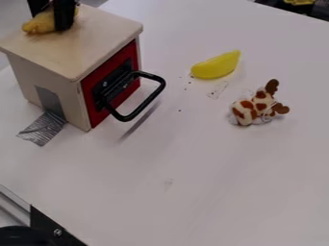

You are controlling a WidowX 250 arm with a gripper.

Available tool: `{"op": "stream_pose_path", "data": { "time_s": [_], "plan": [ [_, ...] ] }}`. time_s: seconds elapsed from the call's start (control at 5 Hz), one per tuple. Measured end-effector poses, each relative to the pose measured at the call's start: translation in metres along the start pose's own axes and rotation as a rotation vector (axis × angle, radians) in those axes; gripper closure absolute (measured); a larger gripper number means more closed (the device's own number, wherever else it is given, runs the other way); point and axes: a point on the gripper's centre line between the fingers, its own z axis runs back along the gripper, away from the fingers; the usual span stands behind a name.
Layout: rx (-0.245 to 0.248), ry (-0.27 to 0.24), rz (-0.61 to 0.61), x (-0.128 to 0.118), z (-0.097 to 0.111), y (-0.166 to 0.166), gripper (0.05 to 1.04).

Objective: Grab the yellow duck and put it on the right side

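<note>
at far left, silver tape (43, 129) runs down a pale wooden box (103, 26) onto the white table (193, 178). on the box's top is the soft yellow duck (41, 24), the black two-finger gripper (53, 18) right at it; i cannot tell whether it grips. next, the box's red door (97, 109) with a black looped handle (155, 96), a curved yellow plastic toy (215, 66), then a white, brown-spotted plush animal (252, 109).
</note>
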Motion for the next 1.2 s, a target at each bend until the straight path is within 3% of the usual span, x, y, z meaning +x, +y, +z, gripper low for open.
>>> {"op": "stream_pose_path", "data": {
  "time_s": [0.2, 0.4, 0.6, 1.0, 1.2],
  "plan": [
    [0.009, -0.053, -0.006, -0.001, 0.004, -0.013, 0.634],
    [-0.018, -0.110, 0.017, -0.004, 0.015, -0.054, 0.763],
    [-0.030, -0.119, -0.002, -0.007, 0.019, -0.102, 0.802],
    [-0.016, -0.076, -0.127, -0.018, -0.002, -0.205, 0.810],
    [-0.027, -0.093, -0.176, -0.035, -0.008, -0.253, 0.810]
  ]
}}
